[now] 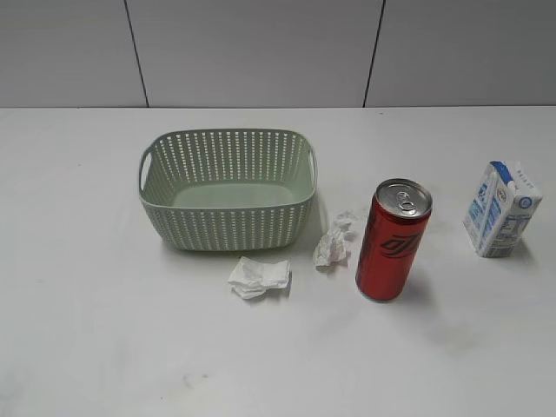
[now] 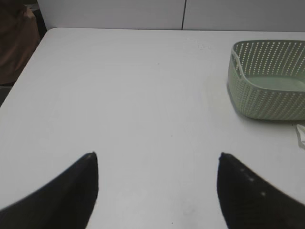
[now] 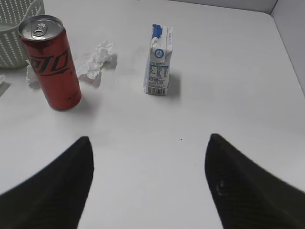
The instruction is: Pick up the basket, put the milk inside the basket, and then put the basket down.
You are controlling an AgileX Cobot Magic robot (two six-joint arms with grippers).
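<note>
The pale green basket [image 1: 228, 187] stands empty on the white table, left of centre; it also shows at the right edge of the left wrist view [image 2: 269, 81] and at the top left corner of the right wrist view [image 3: 19, 33]. The white and blue milk carton [image 1: 501, 209] stands upright at the far right, and ahead of my right gripper in the right wrist view [image 3: 159, 60]. My left gripper [image 2: 157, 155] is open and empty over bare table, well left of the basket. My right gripper [image 3: 148, 138] is open and empty, short of the milk. Neither gripper shows in the exterior view.
A tall red drink can [image 1: 393, 241] stands between basket and milk, also in the right wrist view [image 3: 50, 62]. Two crumpled white tissues [image 1: 259, 276] [image 1: 334, 241] lie in front of the basket. The table's left edge [image 2: 21, 71] and far right corner [image 3: 274, 19] are in view.
</note>
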